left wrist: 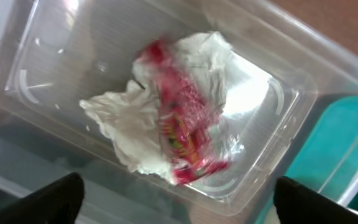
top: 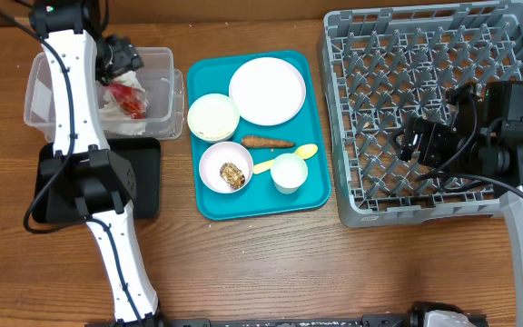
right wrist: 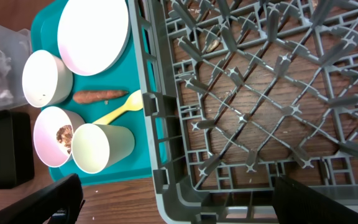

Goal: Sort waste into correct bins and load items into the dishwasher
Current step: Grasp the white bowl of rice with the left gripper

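The left tool (left wrist: 185,202) shows only two dark fingertips at the bottom corners of the left wrist view. They are set wide apart and released, with nothing between them. Below them lies the clear plastic tub (left wrist: 36,62), smooth-walled and rectangular. It contains the crumpled silvery-white paper (left wrist: 126,130) with the glossy red snack wrapper (left wrist: 182,134) lying on top; in the overhead view the white arm hides part of this. The overhead and right wrist views show the shallow black tray (top: 143,177), just beside the tub. The flat teal tray (top: 261,207) carries the round white plate (top: 267,90), a bowl (top: 193,118) with pale grainy contents, and a second bowl (top: 212,163) holding the brown lumpy food piece (top: 232,174). It also carries the orange carrot (top: 267,142), the pale yellow spoon (top: 284,162) and the small cup (top: 289,172). The right tool (right wrist: 179,202), likewise released, hangs over the grey dish rack (right wrist: 247,118). Its wrist view shows the wooden surface (right wrist: 120,199) through the rack's lattice base.
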`<action>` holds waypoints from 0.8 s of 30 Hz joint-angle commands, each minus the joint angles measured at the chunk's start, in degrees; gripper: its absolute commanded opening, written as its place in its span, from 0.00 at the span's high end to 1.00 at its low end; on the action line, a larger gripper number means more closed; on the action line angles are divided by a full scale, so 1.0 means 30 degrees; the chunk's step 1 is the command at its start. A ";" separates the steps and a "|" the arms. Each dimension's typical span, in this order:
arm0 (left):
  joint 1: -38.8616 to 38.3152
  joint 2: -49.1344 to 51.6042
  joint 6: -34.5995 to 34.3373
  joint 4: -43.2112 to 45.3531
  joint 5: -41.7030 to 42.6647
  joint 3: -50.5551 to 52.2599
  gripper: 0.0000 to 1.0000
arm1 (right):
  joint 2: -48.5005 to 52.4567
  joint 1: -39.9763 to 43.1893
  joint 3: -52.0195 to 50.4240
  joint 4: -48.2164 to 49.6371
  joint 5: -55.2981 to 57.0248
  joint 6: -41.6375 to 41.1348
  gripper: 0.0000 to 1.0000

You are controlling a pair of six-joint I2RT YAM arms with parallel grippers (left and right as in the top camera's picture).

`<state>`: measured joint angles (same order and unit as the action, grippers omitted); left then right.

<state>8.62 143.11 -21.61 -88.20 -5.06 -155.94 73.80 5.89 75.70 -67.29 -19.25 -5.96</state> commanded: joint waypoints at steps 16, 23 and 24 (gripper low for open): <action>-0.3803 -0.9945 0.3155 -0.2871 0.3752 0.4116 0.00 | -0.0036 -0.0102 0.0510 -0.0663 0.0029 0.0007 0.00; -0.7599 -1.0601 0.5464 0.0794 0.1566 1.2655 0.00 | -0.0036 -0.0102 0.0510 -0.0306 0.0029 0.0007 0.00; -0.7927 -1.0331 0.5850 0.1931 0.1552 1.3588 0.00 | -0.0036 -0.0102 0.0510 -0.0306 0.0029 0.0007 0.00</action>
<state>-12.62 108.68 -10.41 -88.92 2.02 -123.61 73.80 5.91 75.75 -68.58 -19.25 -5.96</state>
